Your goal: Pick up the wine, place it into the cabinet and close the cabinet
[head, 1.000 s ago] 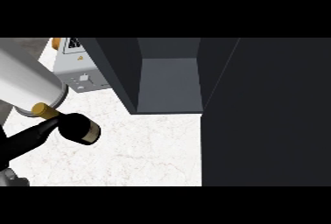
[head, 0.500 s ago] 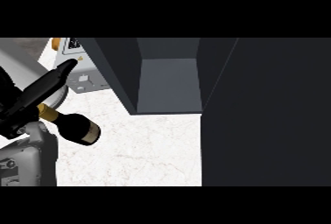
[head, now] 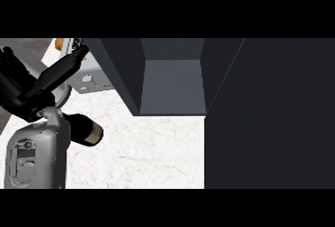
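The wine bottle is dark with a gold band and stands on the white counter at the left; only one end shows, and the rest is hidden behind my left forearm. My left hand rises above the bottle, with straight fingers pointing up and right toward the cabinet. The dark cabinet stands open at the top centre, showing a grey inside. Its dark door fills the right side. My right hand does not show.
A pale grey appliance stands at the back left beside the cabinet's wall, with something orange behind it. The marbled white counter stretches between my forearm and the door.
My left forearm has come up from the lower left edge and now covers more of the bottle. The hand has lifted and stretched its fingers toward the cabinet. The bottle's visible end has stayed in about the same place.
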### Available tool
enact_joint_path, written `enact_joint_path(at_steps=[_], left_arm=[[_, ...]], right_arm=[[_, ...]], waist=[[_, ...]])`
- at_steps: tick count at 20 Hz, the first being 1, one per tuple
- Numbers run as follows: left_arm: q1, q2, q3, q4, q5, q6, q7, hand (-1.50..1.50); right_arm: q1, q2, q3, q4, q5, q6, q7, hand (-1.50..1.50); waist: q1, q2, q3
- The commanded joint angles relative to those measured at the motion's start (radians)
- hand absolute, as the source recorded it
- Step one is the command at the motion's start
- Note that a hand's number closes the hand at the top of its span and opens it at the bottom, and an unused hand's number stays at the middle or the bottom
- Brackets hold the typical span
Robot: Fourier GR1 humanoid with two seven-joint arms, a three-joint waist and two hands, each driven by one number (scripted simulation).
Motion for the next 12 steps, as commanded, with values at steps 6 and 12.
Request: enact_joint_path(at_steps=[6, 12], left_arm=[[-0.036, 0.007, -0.03, 0.053, -0.009, 0.057, 0.016, -1.5], [0.084, -0.019, -0.098, -0.07, -0.098, 0.087, 0.087, -1.5]], right_arm=[[0.011, 0.025, -0.016, -0.018, -0.017, 0.042, 0.028, -1.5], [-0.046, 0.01, -0.073, -0.004, -0.068, 0.036, 0.078, -1.5]], waist=[[0.001, 0.0, 0.0], [0.006, -0.001, 0.0]])
